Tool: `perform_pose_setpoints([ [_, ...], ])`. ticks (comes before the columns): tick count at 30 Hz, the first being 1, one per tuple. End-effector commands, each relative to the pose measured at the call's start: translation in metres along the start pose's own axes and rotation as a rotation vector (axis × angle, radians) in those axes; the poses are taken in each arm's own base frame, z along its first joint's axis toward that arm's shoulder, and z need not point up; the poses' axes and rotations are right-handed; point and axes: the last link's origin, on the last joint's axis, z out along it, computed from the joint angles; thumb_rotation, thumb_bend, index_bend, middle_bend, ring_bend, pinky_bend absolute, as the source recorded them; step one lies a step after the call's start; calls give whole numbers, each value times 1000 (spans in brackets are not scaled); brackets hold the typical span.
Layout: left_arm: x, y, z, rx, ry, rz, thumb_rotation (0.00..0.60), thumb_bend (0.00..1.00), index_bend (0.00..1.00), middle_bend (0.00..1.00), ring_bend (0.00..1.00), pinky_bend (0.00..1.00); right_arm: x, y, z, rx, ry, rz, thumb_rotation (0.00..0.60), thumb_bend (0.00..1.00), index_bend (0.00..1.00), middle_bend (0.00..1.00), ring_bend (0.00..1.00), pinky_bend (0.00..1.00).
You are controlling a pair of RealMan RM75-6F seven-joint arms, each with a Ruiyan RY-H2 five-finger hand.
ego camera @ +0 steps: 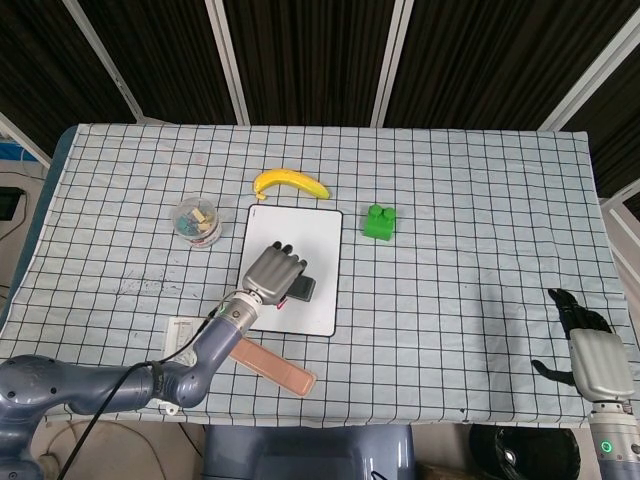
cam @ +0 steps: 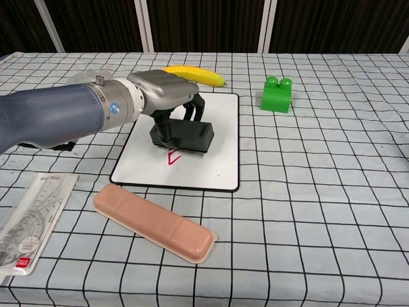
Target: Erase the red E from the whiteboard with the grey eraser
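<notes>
The left hand (cam: 167, 96) holds the grey eraser (cam: 183, 135) on the whiteboard (cam: 220, 150), covering the top of the red E (cam: 172, 158). Tilted, it may miss the lower strokes, or drag the unpinned board. The right hand (ego camera: 590, 350) rests far away, fingers open, holding nothing

Banana (ego camera: 290, 183) at 12 o'clock, green block (ego camera: 379, 222) at 2, jar (ego camera: 197, 221) at 10 — pink case (cam: 153, 223) and ruler packet (cam: 25, 230) at 7.
</notes>
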Motion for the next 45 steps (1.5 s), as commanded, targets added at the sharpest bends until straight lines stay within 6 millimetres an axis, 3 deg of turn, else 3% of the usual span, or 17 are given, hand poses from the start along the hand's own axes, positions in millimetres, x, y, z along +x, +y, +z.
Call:
perform_pose_setpoints([
  [1, -4, 1, 0, -20, -12, 22, 600, 213, 433, 447, 211, 260, 0, 0, 0, 1, 1, 0, 600, 33, 102, 114, 213, 212],
  [14, -12, 13, -15, -169, -65, 67, 600, 214, 438, 448, 211, 260, 1, 0, 0, 2, 5, -1, 600, 33, 102, 114, 213, 212],
  [24, -22, 6, -36, -174, -88, 119, 600, 213, 435, 447, 211, 260, 1, 0, 0, 4, 9, 1, 600, 33, 102, 114, 213, 212],
  [30, -22, -5, -28, -142, -64, 145, 600, 213, 438, 448, 211, 260, 1, 0, -1, 2, 11, 4, 600, 33, 102, 114, 213, 212],
  [45, -8, -29, 20, -46, 22, 93, 600, 214, 444, 448, 211, 257, 1, 0, -2, 3, 10, 3, 600, 33, 102, 114, 214, 212],
])
